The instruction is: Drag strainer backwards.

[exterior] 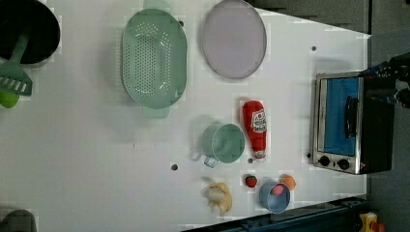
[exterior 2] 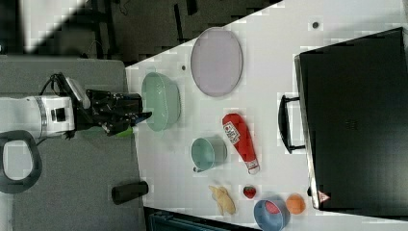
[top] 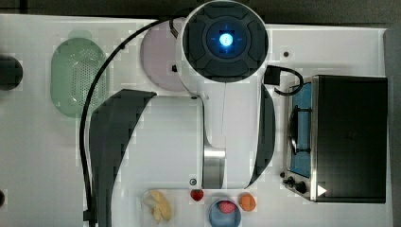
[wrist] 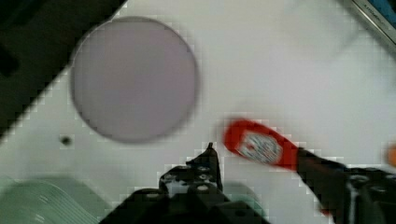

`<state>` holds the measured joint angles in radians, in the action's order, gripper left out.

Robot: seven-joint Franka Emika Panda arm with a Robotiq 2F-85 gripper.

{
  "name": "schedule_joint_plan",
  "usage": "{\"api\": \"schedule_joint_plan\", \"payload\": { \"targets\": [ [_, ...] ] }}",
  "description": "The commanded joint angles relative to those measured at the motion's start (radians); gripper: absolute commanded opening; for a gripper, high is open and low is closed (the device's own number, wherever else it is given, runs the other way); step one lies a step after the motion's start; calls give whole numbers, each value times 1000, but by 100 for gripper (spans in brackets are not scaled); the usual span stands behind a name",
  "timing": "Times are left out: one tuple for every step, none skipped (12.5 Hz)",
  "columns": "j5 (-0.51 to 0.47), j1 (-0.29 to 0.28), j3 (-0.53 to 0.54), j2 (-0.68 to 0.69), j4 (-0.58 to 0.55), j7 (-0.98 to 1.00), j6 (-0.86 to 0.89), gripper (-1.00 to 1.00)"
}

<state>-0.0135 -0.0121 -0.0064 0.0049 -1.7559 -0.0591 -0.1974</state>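
Note:
The strainer [exterior: 153,58], a pale mint-green oval colander with a dotted bowl, stands upright on the white table toward the left view's upper left. It also appears at the top view's left [top: 78,75], in the right view [exterior 2: 161,101], and partly at a corner of the wrist view [wrist: 42,205]. My gripper [wrist: 266,163] is open, its two dark fingers [wrist: 210,161] spread wide with nothing between them. It hangs well above the table, over the area between the lilac plate and the ketchup bottle. In the right view the gripper [exterior 2: 143,117] points toward the strainer.
A lilac plate [exterior: 234,38] lies beside the strainer. A green cup [exterior: 225,142] and a red ketchup bottle [exterior: 255,128] sit mid-table. A toaster oven [exterior: 350,123] stands at the left view's right. A blue bowl [exterior: 274,195], small toy foods and a dark pot [exterior: 24,29] line the edges.

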Motion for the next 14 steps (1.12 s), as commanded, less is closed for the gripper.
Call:
{"api": "schedule_joint_plan", "payload": {
  "targets": [
    [5, 36, 27, -141, 58, 12, 219, 58],
    [4, 35, 31, -138, 58, 12, 218, 79],
    [0, 33, 41, -131, 58, 11, 210, 98],
    [-2, 29, 57, -119, 58, 11, 194, 100],
    [-2, 23, 78, -102, 58, 10, 170, 100],
    [-2, 16, 104, -83, 58, 4, 138, 100],
    [-2, 8, 133, -60, 58, -13, 102, 100],
    [-1, 0, 164, -35, 58, -43, 69, 100],
    [-1, -8, 195, -9, 58, -84, 40, 100],
    [-1, -17, 227, 19, 59, -141, 18, 100],
    [-1, -23, 256, 48, 59, -222, -6, 100],
    [0, -30, 282, 77, 59, -312, -30, 100],
    [1, -39, 306, 106, 58, -398, -53, 100],
    [1, -50, 326, 136, 59, -481, -73, 100]
  ]
}}
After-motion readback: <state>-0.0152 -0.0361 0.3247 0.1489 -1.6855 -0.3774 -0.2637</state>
